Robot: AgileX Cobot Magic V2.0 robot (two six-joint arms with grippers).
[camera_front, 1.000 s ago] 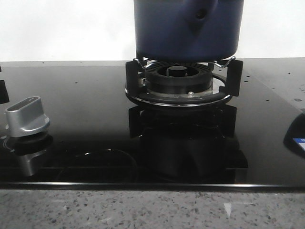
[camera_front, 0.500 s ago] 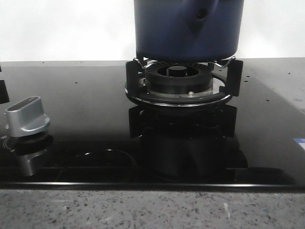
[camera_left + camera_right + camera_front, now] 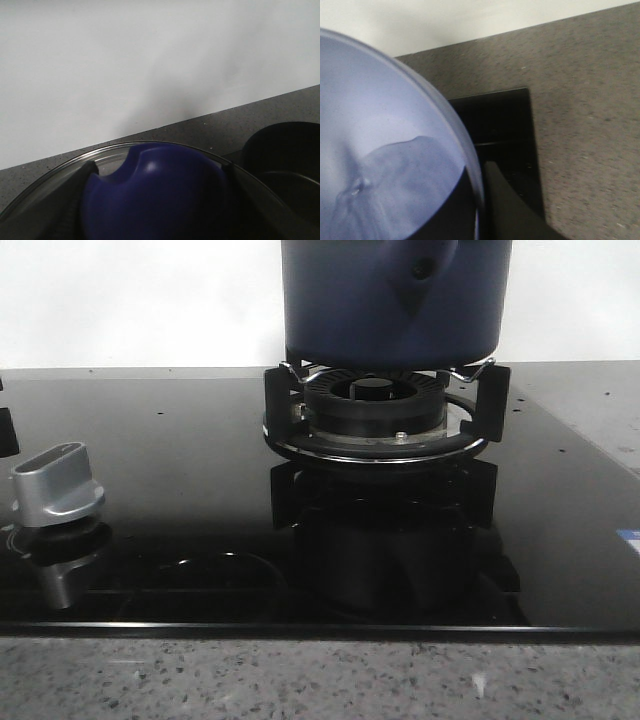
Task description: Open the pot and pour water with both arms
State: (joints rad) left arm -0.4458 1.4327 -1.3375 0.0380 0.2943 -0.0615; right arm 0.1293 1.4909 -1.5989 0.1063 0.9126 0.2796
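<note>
Pot point(image 3: 395, 300): you see it just above the burner point(image 3: 375, 412), its rounded bottom edge level with the tips of the wire supports; whether it touches them cannot be told. Its handle stub point(image 3: 424, 268), pierced by a round hole, faces you.

In the right wrist view, a cup's pale blue interior point(image 3: 380, 160) holds water. One dark finger point(image 3: 507, 210) of the right gripper lies just outside the rim; you cannot tell how its jaws stand.

In the left wrist view, a blue knob point(image 3: 155, 197) sits on a glass lid point(image 3: 107, 160), flanked by the dark fingers point(image 3: 50, 210) of the left gripper, which close against it from both sides.

Below the pot, the burner stands on a glossy black glass cooktop point(image 3: 170, 470), which mirrors it. A silver control knob point(image 3: 57, 485) stands at your left. Along the near edge of the cooktop runs a grey speckled stone counter point(image 3: 300, 680). A plain white wall point(image 3: 140, 300) closes the scene behind.
</note>
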